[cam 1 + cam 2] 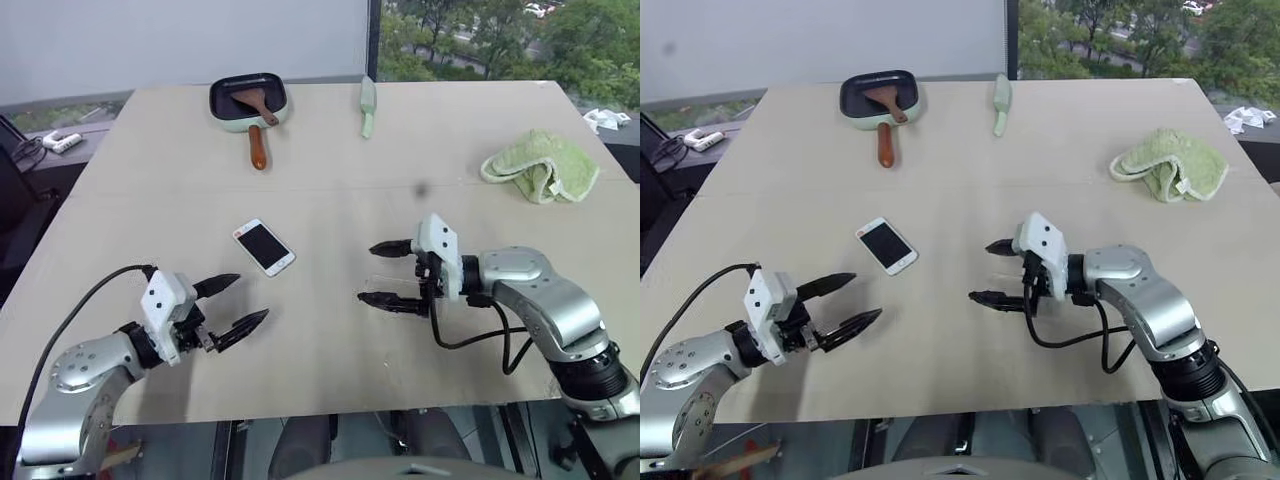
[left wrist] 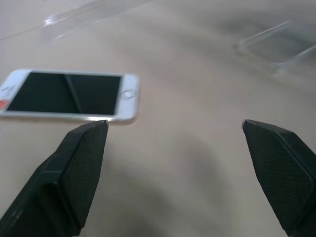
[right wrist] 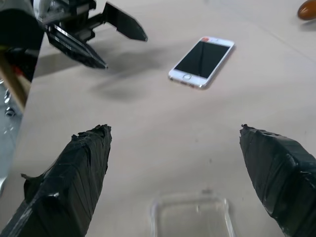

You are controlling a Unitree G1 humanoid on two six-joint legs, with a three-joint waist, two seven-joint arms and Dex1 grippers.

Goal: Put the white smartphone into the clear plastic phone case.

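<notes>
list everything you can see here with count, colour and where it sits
white smartphone with black screen: 1, lying flat, table centre-left
clear plastic phone case: 1, transparent, flat on the table just under the right pincer
square frying pan with brown wooden handle: 1, black inside, pale green outside, far side of table, a brown wooden spatula resting in it
pale green utensil: 1, far side, right of the pan
green cloth: 1, crumpled, far right
beige table: 1, carries everything
left pincer: 1, black fingers, open, near the phone
right pincer: 1, black fingers, open, above the case
</notes>
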